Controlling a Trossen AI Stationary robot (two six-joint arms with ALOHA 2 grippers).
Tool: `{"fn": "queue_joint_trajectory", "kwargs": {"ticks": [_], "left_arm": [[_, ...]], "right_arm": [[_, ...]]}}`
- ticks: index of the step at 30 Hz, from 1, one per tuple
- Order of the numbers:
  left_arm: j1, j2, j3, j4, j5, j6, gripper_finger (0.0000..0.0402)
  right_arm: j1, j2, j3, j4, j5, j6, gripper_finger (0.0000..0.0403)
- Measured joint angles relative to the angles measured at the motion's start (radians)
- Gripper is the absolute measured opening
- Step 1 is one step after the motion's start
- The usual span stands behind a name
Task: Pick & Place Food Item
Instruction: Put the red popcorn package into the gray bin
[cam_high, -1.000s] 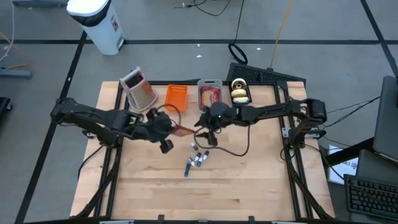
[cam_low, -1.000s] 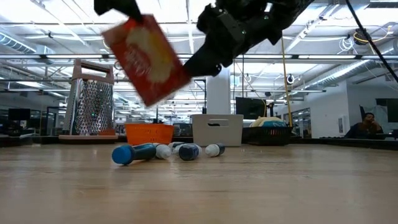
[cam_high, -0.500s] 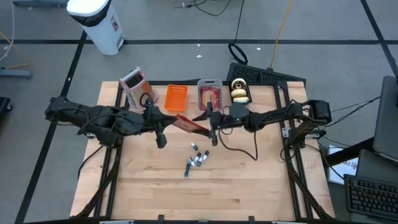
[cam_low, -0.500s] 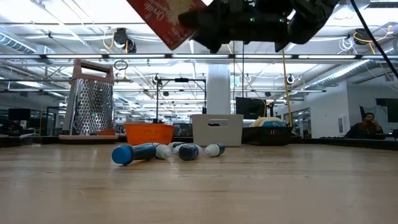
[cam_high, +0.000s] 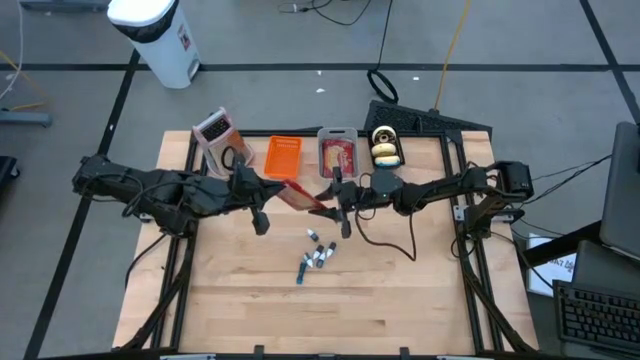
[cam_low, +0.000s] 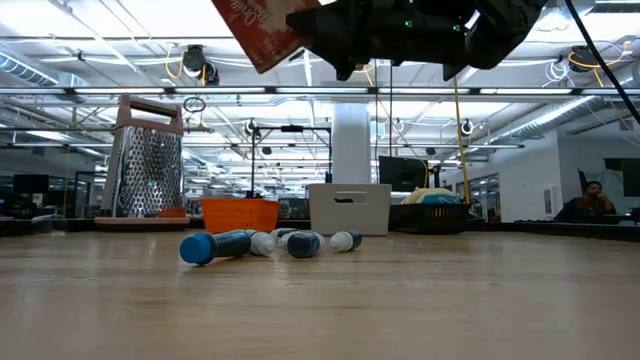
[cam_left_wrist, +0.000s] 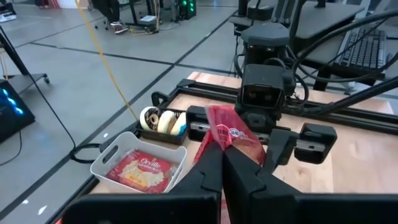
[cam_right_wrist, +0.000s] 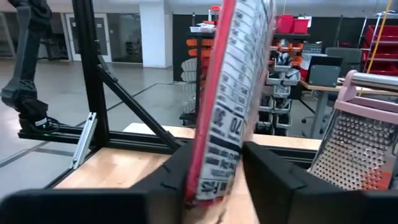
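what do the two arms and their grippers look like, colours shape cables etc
Both arms are dark, near-black jointed links reaching in from the table's side frames. The left gripper and the right gripper each end in two dark, blocky fingers. A thin dark cable hangs in a loop below the right arm. The right wrist carries a boxy black housing with a camera face. No markings are legible.

Red food packet (cam_high: 303, 196), flat, printed label on its side, held edge-up in the air between left hand (cam_high: 272, 189) and right hand (cam_high: 326, 196), above the desk.
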Motion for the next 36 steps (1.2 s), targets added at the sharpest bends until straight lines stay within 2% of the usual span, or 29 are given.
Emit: {"fn": "queue_joint_trajectory", "kwargs": {"ticks": [6, 10, 13, 17, 23, 26, 30, 33, 36], "left_arm": [[0.0, 0.0, 0.0, -0.003, 0.001, -0.005, 0.0], [0.0, 0.0, 0.0, -0.002, 0.002, -0.016, 0.0001], [-0.002, -0.004, 0.0, 0.002, 0.001, -0.015, 0.0004], [-0.026, -0.065, -0.002, -0.01, -0.01, 0.004, 0.0018], [-0.042, -0.144, 0.0, -0.016, -0.043, 0.006, 0.0025], [-0.045, -0.156, 0.0, -0.047, -0.034, -0.021, 0.0025], [-0.045, -0.148, -0.004, -0.109, -0.027, -0.143, 0.0026], [-0.019, -0.1, -0.01, -0.111, 0.031, -0.182, 0.0026], [0.014, -0.023, -0.012, -0.084, 0.188, -0.193, 0.0026]], "right_arm": [[-0.001, 0.0, 0.0, -0.001, 0.0, -0.024, 0.0016], [-0.001, -0.011, 0.0, -0.009, 0.001, -0.056, 0.0014], [-0.003, -0.065, -0.001, -0.086, 0.0, -0.082, 0.0014], [-0.002, -0.13, -0.002, -0.222, -0.002, -0.117, 0.0014], [-0.003, -0.187, -0.068, -0.261, -0.007, -0.13, 0.0013], [-0.017, -0.236, -0.072, -0.406, -0.031, -0.13, 0.0013], [-0.023, -0.278, -0.071, -0.635, -0.081, -0.13, 0.0013], [-0.017, -0.294, -0.046, -0.792, -0.128, -0.127, 0.0013], [0.004, -0.287, -0.043, -0.822, -0.134, -0.11, 0.0013]]}}
